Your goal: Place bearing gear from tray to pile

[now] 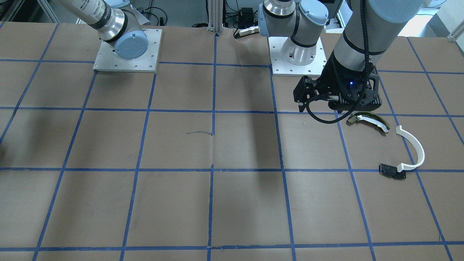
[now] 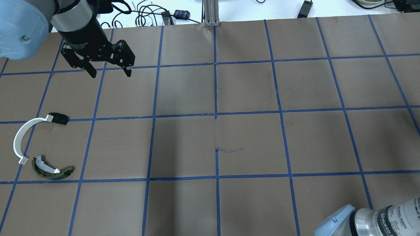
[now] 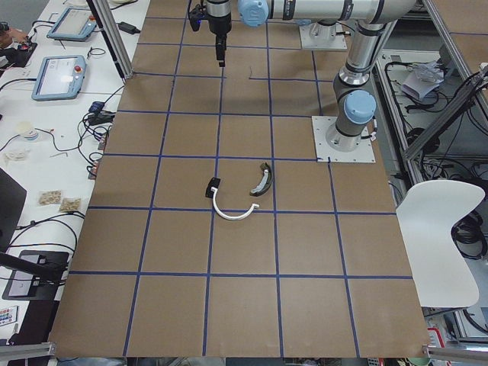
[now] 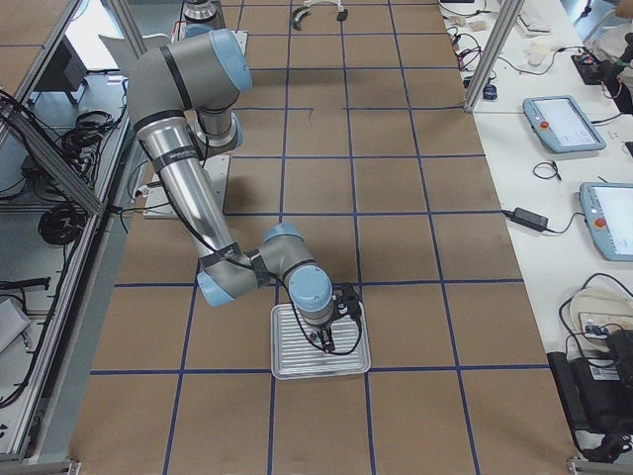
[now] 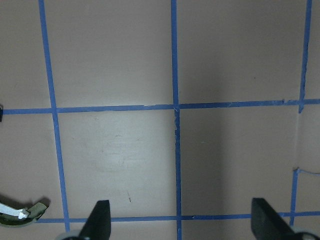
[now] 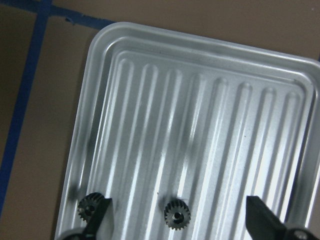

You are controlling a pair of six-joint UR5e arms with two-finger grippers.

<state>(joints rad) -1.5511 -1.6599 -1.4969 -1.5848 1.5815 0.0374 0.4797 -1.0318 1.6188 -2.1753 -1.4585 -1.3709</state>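
While my right pincer hangs spread wide above the ribbed tray | bearing gear lies in it between my fingers, second gear beside one of them | left pincer spread, apart from pile.

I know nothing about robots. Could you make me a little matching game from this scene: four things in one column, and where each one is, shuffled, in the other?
Things
1. white half-ring arc
2. small dark gears
3. left gripper
4. right gripper

Places and states
A. open, just above the ribbed metal tray
B. on the table, one end by the flat black bracket, the other by the olive-and-white curved piece
C. lying in the tray
D. open and empty, raised above the table

Pairs: 1-B, 2-C, 3-D, 4-A
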